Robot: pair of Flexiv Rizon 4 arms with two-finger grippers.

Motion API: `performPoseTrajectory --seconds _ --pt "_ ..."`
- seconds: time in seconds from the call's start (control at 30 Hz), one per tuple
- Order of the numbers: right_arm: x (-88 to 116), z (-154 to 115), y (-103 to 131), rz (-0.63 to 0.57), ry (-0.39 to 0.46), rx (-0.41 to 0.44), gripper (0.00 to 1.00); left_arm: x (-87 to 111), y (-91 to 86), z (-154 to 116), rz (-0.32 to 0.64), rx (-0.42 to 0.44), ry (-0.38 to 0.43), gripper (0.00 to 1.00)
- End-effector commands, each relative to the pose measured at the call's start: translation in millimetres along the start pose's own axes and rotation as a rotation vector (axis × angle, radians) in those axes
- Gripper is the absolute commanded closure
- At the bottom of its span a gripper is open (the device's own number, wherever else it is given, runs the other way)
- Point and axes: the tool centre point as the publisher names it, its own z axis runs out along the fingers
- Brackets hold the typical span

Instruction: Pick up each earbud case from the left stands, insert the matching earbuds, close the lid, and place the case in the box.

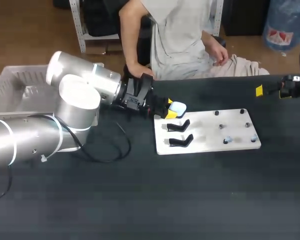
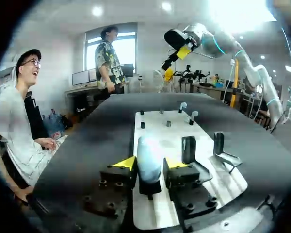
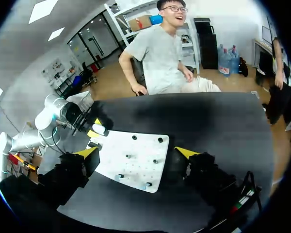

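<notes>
My left gripper point(image 1: 171, 111) is shut on a pale blue earbud case point(image 1: 178, 106), held just over the back left corner of the white board point(image 1: 205, 145). In the left wrist view the case point(image 2: 149, 154) stands upright between the yellow tips of that gripper point(image 2: 151, 164). Two black stands point(image 1: 180, 125) point(image 1: 182, 141) on the board's left side are empty. Two small earbuds point(image 1: 228, 140) point(image 1: 253, 139) sit on pegs at its right. My right gripper point(image 3: 137, 152) is wide open and empty, hovering off the board's right side, well away from the case point(image 3: 100, 129).
A white basket point(image 1: 10, 85) stands at the table's back left, behind my left arm. Several short black pegs point(image 1: 221, 126) stick up from the board's right half. A person's hand point(image 1: 134, 70) rests at the table's back edge, close behind my left wrist.
</notes>
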Motion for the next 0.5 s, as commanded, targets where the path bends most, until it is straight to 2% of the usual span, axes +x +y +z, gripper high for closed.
performPoseTrajectory --seconds 0.03,0.13,0.17,0.33,0.5 --pt "0.1 0.0 -0.9 -0.001 0.0 -0.003 0.0 0.9 -0.1 0.8 0.007 0.001 -0.003 0.71" --pt "0.1 0.0 -0.9 -0.001 0.0 -0.003 0.0 0.9 -0.5 1.1 0.011 0.001 -0.004 0.88" --pt "0.1 0.0 -0.9 -0.001 0.0 -0.003 0.0 0.8 -0.5 1.2 0.011 0.0 -0.005 1.0" --pt "0.1 0.0 -0.9 -0.001 0.0 -0.003 0.0 0.0 -1.2 -1.9 0.017 -0.005 -0.007 1.0" --pt "0.1 0.0 -0.9 -0.001 0.0 -0.003 0.0 -9.6 -3.7 -18.0 0.043 -0.031 -0.039 1.0"
